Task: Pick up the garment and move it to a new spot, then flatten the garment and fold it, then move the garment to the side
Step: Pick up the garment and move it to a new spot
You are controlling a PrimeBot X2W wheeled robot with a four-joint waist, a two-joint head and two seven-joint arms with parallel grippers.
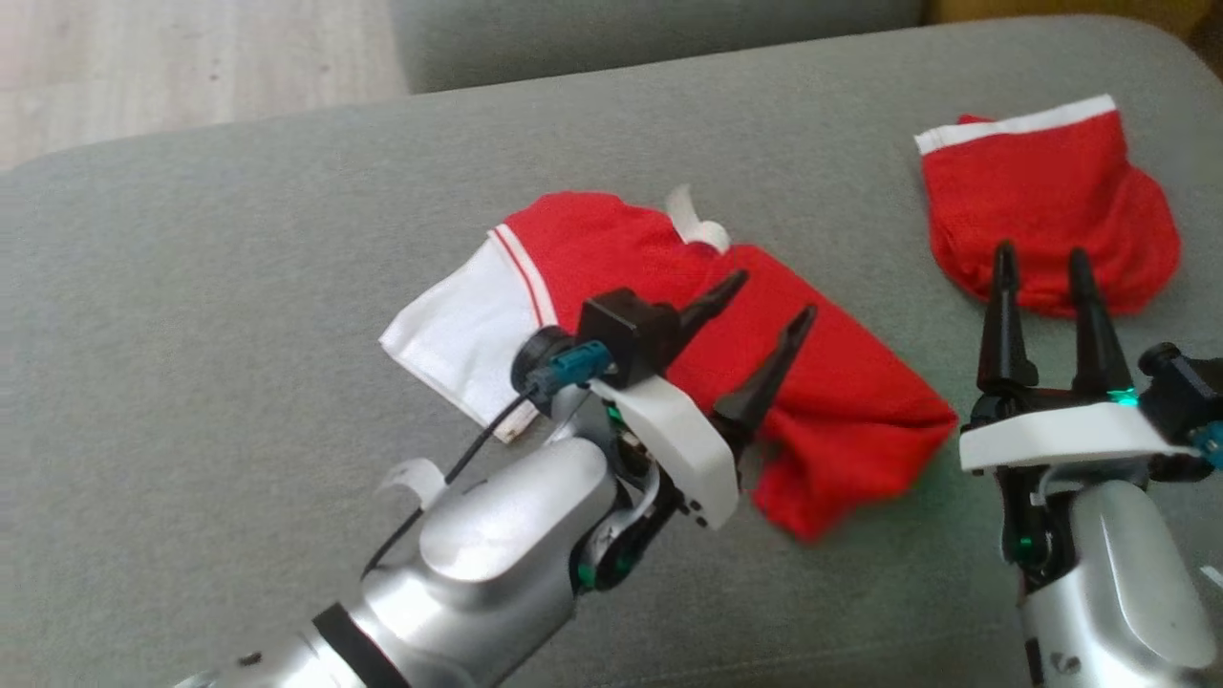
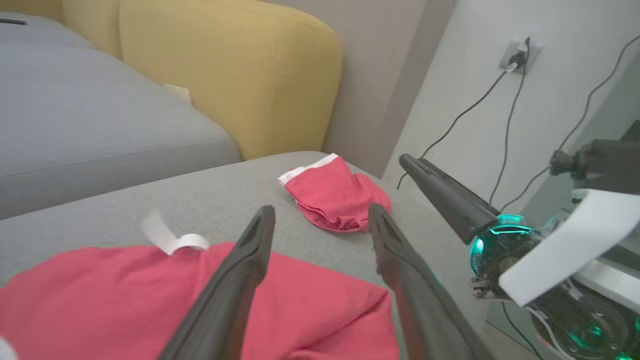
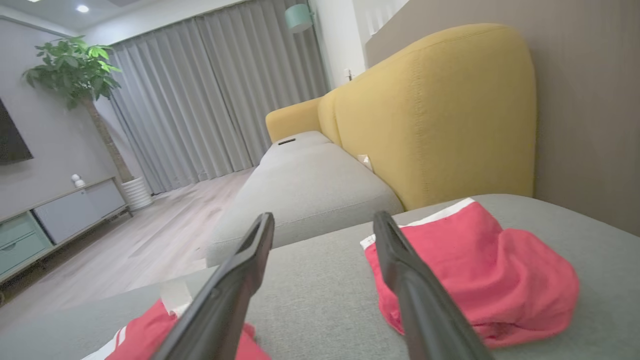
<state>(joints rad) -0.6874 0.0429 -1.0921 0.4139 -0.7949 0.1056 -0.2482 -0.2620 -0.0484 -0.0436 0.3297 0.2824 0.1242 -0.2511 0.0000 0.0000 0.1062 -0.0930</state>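
A red garment [image 1: 850, 401] with a white panel and a loose white tag lies folded in the middle of the grey cushion [image 1: 239, 287]. My left gripper [image 1: 776, 296] hovers just over its red part, open, nothing between the fingers. The left wrist view has that gripper [image 2: 320, 210] above the red cloth [image 2: 100, 300]. My right gripper [image 1: 1041, 256] stands open to the right, its tips in front of a second red garment [image 1: 1051, 182] with a white waistband. In the right wrist view the right gripper [image 3: 324, 217] is empty, with the second garment [image 3: 475, 265] just beyond its right finger.
A yellow sofa back [image 3: 425, 110] rises behind the cushion, with another grey seat [image 3: 310, 185] to its left. Wooden floor [image 1: 143, 67] lies past the cushion's far edge. Cables [image 2: 510, 100] hang from a wall socket. My right gripper's finger [image 2: 440, 190] crosses the left wrist view.
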